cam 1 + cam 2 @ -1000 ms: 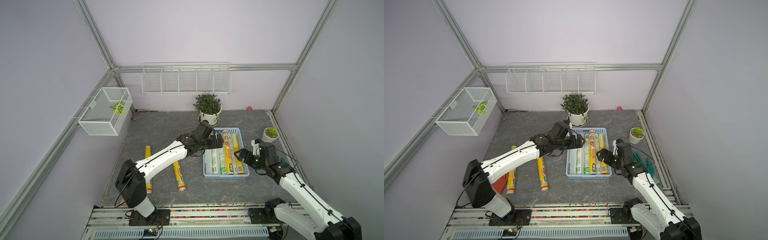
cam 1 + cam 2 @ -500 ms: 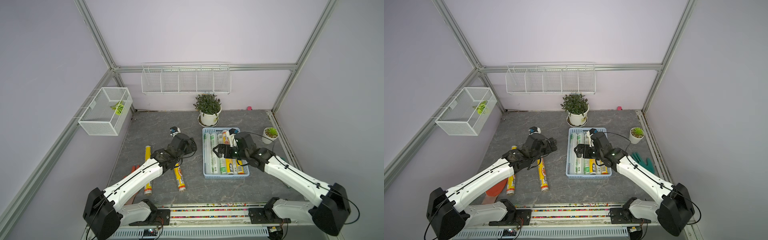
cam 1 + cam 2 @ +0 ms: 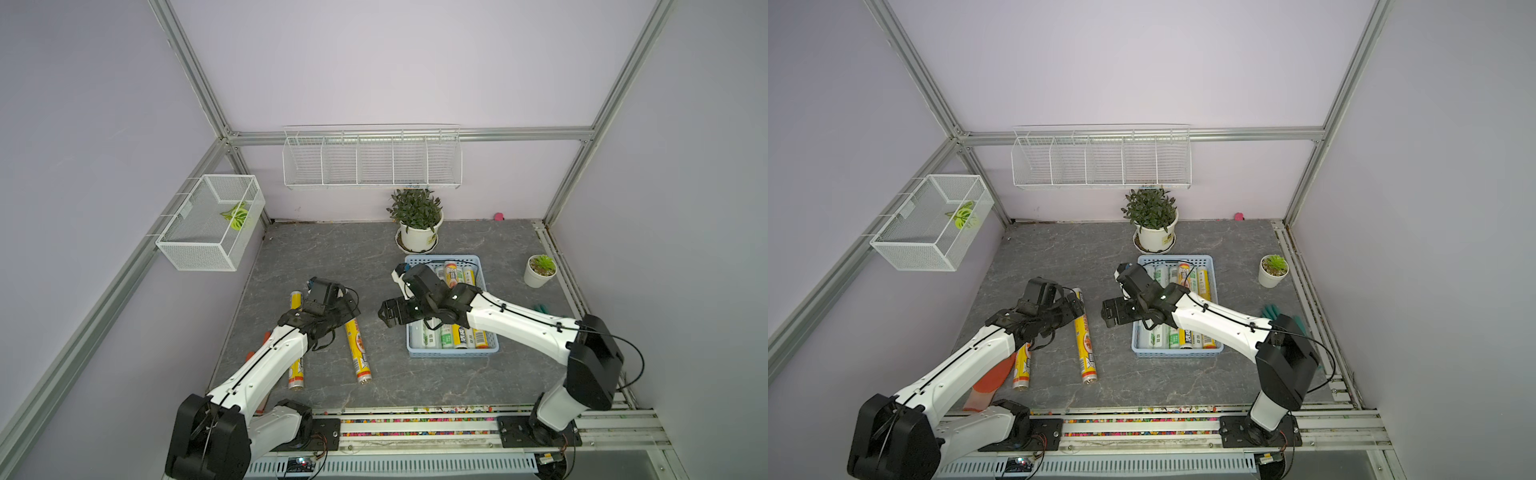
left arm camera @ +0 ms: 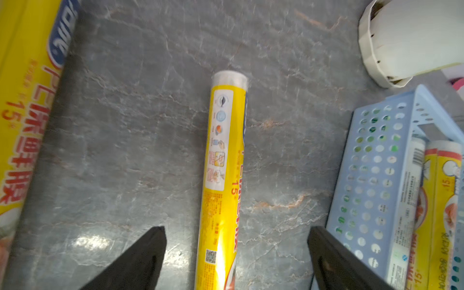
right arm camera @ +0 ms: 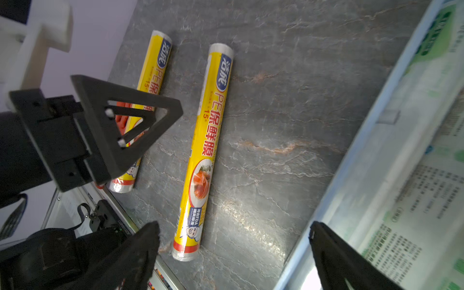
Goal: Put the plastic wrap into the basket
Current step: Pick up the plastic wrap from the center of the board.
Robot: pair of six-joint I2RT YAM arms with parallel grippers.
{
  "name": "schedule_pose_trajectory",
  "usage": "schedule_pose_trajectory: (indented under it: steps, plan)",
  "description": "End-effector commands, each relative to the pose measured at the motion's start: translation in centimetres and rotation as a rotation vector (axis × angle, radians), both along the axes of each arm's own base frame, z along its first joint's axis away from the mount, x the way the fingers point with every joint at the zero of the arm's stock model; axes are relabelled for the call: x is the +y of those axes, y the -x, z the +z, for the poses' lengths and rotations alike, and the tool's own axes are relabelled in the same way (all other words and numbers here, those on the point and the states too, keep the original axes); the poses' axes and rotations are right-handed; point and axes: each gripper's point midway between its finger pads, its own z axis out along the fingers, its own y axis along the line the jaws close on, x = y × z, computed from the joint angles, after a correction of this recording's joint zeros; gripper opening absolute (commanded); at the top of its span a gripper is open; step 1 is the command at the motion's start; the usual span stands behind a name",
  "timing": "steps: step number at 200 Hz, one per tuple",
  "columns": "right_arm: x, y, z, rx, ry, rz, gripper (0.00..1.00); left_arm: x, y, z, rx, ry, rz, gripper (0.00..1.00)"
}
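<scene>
**Square up, then close**

Our left end effector [image 4: 236, 228] hangs wide open and empty, straddling a roll [image 4: 226, 163] on the worktop [image 3: 332, 257] left of the basket [image 3: 451, 352]. We should lower squarely, close near mid-length and lift level. The right end effector [image 3: 388, 318], open and empty, hovers beside the basket. Our left arm [image 3: 266, 357] hides part of a second roll [image 3: 296, 374], and the basket rolls [image 3: 446, 338] lie half covered.

bare floor [image 4: 120, 150] around roll [image 4: 224, 175], basket [image 4: 371, 175] beside
</scene>
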Motion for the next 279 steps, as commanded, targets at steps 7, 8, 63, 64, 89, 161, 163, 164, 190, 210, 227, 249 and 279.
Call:
schedule_pose_trajectory:
  steps: [7, 8, 63, 64, 89, 161, 163, 164, 190, 210, 227, 249, 279]
  plan:
    - [0.2, 0.3, -1.2, 0.005, 0.092, 0.003, 0.98, -0.8, 0.7, -1.3, 0.101, 0.007, -0.061, 0.9]
    - [0.2, 0.3, -1.3, 0.006, 0.094, 0.002, 0.98, -0.8, 0.7, -1.4, 0.105, 0.005, -0.062, 0.89]
    - [0.2, 0.1, -2.3, 0.031, 0.084, -0.061, 0.98, -1.1, 0.8, -4.3, 0.287, -0.048, -0.086, 0.82]
    - [0.2, 0.2, -2.3, 0.032, 0.084, -0.061, 0.98, -1.2, 0.8, -4.4, 0.289, -0.045, -0.087, 0.82]
    - [0.0, 0.2, -2.6, 0.034, 0.085, -0.068, 0.99, -1.5, 0.4, -4.9, 0.312, -0.044, -0.085, 0.8]
    - [-0.4, 0.2, -3.2, 0.035, 0.095, -0.089, 0.99, -1.0, -0.3, -6.3, 0.365, -0.138, -0.109, 0.74]
    - [-0.4, 0.2, -3.3, 0.037, 0.097, -0.089, 0.98, -1.0, -0.4, -6.4, 0.366, -0.137, -0.112, 0.74]
    - [-0.4, 0.2, -3.3, 0.037, 0.096, -0.089, 0.98, -1.1, -0.4, -6.4, 0.366, -0.138, -0.114, 0.74]
    - [-0.5, 0.0, -3.4, 0.036, 0.101, -0.1, 0.98, -1.5, -0.3, -7.3, 0.398, -0.171, -0.142, 0.72]
    - [-0.6, -0.1, -3.5, 0.034, 0.105, -0.106, 0.99, -1.5, -0.1, -7.9, 0.411, -0.219, -0.146, 0.67]
    - [-0.8, 0.0, -3.5, 0.032, 0.111, -0.106, 0.99, -1.3, 0.0, -8.1, 0.412, -0.25, -0.141, 0.65]
    - [-1.1, -0.1, -3.6, 0.026, 0.12, -0.117, 0.98, -1.1, 0.2, -8.6, 0.425, -0.269, -0.14, 0.6]
    - [-1.4, -0.1, -3.7, 0.025, 0.127, -0.121, 0.98, -1.1, 0.5, -9.4, 0.447, -0.282, -0.145, 0.54]
